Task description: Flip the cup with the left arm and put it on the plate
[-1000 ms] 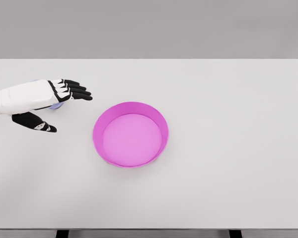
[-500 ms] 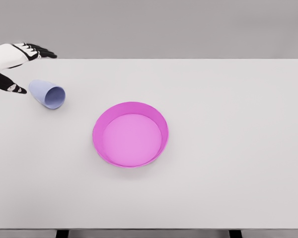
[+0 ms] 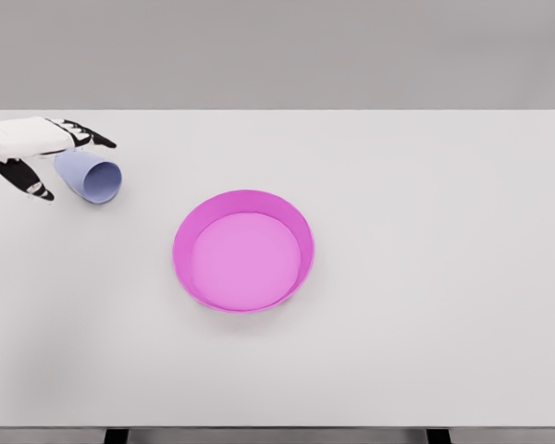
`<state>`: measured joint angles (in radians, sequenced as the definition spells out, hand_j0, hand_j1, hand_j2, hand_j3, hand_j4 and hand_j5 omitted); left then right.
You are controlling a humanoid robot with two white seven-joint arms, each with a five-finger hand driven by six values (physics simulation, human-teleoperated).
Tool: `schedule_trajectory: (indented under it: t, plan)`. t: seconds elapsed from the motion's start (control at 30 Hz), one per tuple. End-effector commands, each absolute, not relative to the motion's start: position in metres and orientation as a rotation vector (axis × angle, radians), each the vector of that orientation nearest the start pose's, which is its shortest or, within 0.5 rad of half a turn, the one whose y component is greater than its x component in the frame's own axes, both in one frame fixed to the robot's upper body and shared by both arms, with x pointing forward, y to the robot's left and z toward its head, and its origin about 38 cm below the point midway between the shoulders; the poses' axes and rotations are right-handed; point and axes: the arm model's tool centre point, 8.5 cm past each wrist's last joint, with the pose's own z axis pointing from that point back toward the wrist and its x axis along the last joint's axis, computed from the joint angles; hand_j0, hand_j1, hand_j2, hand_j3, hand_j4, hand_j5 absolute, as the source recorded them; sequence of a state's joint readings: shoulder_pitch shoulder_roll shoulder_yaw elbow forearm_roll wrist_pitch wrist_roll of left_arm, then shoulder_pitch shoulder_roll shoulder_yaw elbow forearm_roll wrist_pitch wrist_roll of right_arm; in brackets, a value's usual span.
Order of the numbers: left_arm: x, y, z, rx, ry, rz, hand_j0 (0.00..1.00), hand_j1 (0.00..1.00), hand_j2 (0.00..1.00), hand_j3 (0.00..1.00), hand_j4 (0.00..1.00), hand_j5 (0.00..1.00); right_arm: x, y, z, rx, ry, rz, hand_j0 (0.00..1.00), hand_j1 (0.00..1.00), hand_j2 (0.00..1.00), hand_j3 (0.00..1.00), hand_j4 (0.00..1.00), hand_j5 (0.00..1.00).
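While the left hand (image 3: 39, 153) comes in from the left edge of the table, its black fingers (image 3: 91, 136) are stretched out and spread, and they hold nothing. The thumb (image 3: 25, 178) points down and forward, apart from the other fingers. Between the thumb and the fingers lies the cup (image 3: 90, 176), a pale blue one, on its side on the white table (image 3: 425, 231). Its closed end is toward the hand and partly under the fingers, and its open mouth looks to the lower right. I cannot tell whether the fingers touch the cup or only hang over it. Well apart from the cup, to the right and nearer to the robot, stands the plate (image 3: 243, 251), a round pink dish with a raised wall. Only 1 arm shows in this view.
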<state>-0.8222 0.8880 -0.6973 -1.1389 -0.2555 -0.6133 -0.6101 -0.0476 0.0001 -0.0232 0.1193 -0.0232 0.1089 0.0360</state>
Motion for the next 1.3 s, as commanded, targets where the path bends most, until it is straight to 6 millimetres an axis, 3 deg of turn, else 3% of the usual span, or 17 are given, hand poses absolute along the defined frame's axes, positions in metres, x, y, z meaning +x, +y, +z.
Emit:
schedule_trajectory:
  t: [0.0, 0.27, 0.5, 0.8, 1.0, 1.27]
  plan:
    - [0.474, 0.392, 0.236, 0.446, -1.207, -1.915, 1.00, 1.00, 1.00, 1.00, 1.00, 1.00, -0.022, -0.267, -0.257, -0.047, 0.178, -0.057, 1.00, 1.00, 1.00, 1.00, 1.00, 1.00]
    - [0.476, 0.392, 0.234, 0.443, -1.208, -1.905, 1.00, 1.00, 1.00, 1.00, 1.00, 1.00, -0.023, -0.267, -0.257, -0.047, 0.179, -0.057, 1.00, 1.00, 1.00, 1.00, 1.00, 1.00]
    - [0.493, 0.409, 0.227, 0.469, -1.156, -1.829, 1.00, 1.00, 1.00, 1.00, 1.00, 1.00, -0.022, -0.267, -0.257, -0.048, 0.178, -0.057, 1.00, 1.00, 1.00, 1.00, 1.00, 1.00]
    - [0.501, 0.386, 0.210, 0.448, -1.133, -1.880, 1.00, 1.00, 1.00, 1.00, 1.00, 1.00, -0.022, -0.267, -0.257, -0.047, 0.178, -0.055, 1.00, 1.00, 1.00, 1.00, 1.00, 1.00]
    - [0.503, 0.402, 0.201, 0.448, -1.095, -1.822, 1.00, 1.00, 1.00, 1.00, 1.00, 1.00, -0.022, -0.267, -0.257, -0.047, 0.178, -0.057, 1.00, 1.00, 1.00, 1.00, 1.00, 1.00]
    - [0.509, 0.405, 0.196, 0.432, -1.096, -1.773, 1.00, 1.00, 1.00, 1.00, 1.00, 1.00, -0.022, -0.267, -0.257, -0.047, 0.178, -0.057, 1.00, 1.00, 1.00, 1.00, 1.00, 1.00]
